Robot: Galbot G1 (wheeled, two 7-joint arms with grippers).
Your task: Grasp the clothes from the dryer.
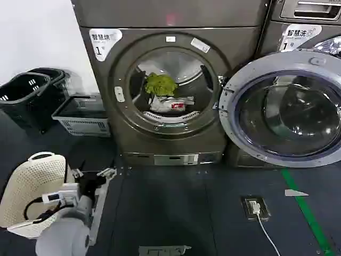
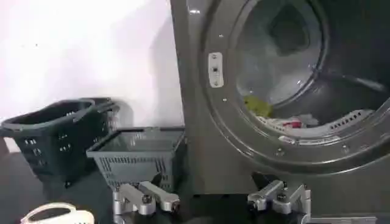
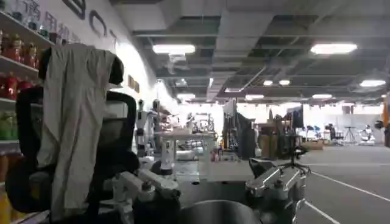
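Two garments, the clothes [image 1: 164, 93], lie heaped inside the dryer [image 1: 170, 80], whose door [image 1: 285, 109] hangs swung wide. They sit well ahead of and above the left gripper [image 1: 95, 174], which is well above the floor with fingers spread, holding nothing. Right gripper [image 3: 210, 189] is likewise spread, facing a room elsewhere.

Dryer [image 1: 176, 80] porthole [image 1: 169, 85] open, unobstructed
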